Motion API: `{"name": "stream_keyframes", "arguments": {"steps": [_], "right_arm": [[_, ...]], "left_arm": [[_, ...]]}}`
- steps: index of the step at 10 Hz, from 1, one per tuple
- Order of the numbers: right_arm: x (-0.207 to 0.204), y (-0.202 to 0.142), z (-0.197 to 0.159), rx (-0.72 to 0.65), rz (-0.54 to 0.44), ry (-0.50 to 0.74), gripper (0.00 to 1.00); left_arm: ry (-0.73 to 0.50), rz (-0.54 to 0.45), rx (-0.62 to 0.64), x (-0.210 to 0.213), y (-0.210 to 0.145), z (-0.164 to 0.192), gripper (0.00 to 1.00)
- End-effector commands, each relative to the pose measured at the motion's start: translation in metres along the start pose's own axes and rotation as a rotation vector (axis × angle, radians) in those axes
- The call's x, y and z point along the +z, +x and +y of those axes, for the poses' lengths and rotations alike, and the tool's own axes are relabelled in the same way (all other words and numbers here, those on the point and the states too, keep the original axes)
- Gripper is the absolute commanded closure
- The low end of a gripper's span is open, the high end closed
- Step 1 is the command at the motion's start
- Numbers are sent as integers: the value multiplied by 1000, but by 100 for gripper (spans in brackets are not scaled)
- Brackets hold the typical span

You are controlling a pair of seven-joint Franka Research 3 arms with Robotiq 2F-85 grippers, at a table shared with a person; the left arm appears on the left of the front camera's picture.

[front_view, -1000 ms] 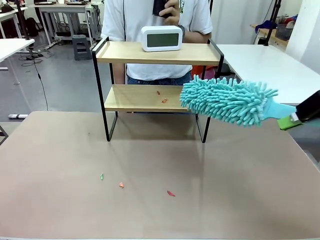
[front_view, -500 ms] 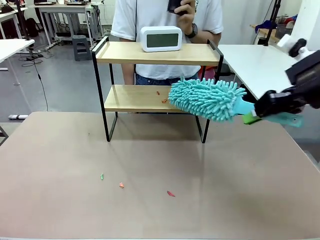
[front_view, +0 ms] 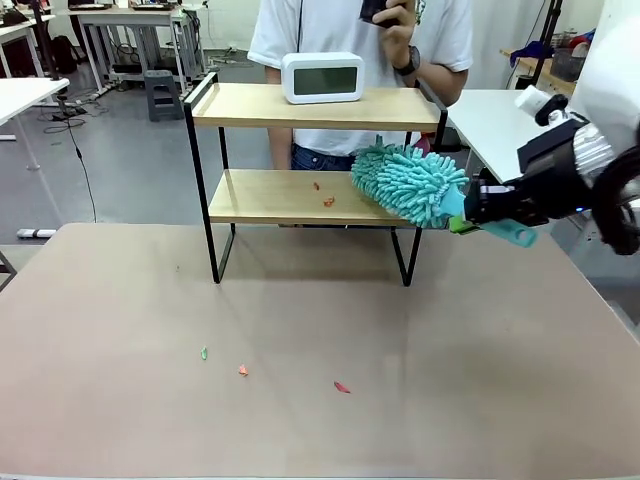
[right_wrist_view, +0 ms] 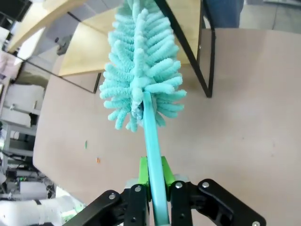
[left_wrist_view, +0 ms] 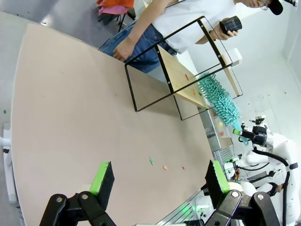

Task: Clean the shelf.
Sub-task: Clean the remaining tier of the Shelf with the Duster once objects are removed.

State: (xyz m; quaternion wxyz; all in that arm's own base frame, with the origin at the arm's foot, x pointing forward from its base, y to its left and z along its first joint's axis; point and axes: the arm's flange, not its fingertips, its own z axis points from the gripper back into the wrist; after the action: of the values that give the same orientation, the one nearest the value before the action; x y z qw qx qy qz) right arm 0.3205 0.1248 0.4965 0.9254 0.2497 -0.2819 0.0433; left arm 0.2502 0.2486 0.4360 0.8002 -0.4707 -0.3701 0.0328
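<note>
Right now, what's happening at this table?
The right claw is shut on the handle of a teal duster, whose fluffy head is at the right end of the lower board of the shelf. Small red scraps lie on that board just left of it. A clock sits on top. The left claw hangs open over the table.
</note>
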Motion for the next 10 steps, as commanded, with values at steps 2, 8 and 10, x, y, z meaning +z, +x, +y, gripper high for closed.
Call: {"name": "stream_keyframes", "arguments": {"steps": [2, 8, 10], "right_arm": [[-24, -13, -9, -32, -75, -2, 88], [-52, -14, -13, -76, -49, -11, 88], [-56, -16, -12, -81, -34, -9, 88]], "left_arm": [[-15, -14, -22, -1, 0, -1, 0], [-15, -14, -22, -1, 0, -1, 0], [-15, -14, -22, -1, 0, -1, 0]]}}
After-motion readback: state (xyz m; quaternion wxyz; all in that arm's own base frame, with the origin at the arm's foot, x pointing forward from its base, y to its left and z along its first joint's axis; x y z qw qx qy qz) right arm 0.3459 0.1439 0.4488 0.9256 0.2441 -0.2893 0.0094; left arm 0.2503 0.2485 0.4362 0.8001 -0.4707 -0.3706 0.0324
